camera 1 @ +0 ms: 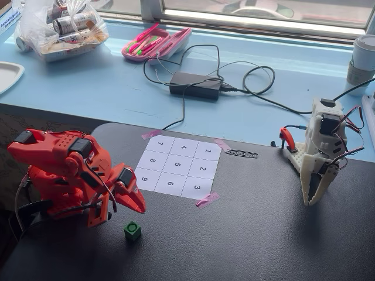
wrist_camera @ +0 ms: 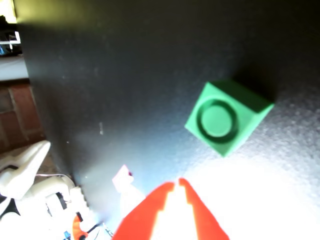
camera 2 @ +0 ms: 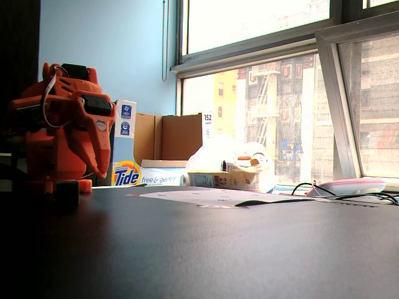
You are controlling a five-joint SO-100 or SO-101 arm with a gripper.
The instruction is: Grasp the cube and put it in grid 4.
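Wrist view shows cube (wrist_camera: pixel 227 116) on dark table (wrist_camera: pixel 125 75).

Orange arm folded low, claw (camera 1: pixel 138 207) tips together, pointing down at tabletop.

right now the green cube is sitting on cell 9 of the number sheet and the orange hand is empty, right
Not quite. The green cube sits on the bare dark table, off the number sheet and below its cell 9, as a fixed view shows. The rest holds: the orange hand is empty, its jaws nearly together beside the cube in the wrist view.
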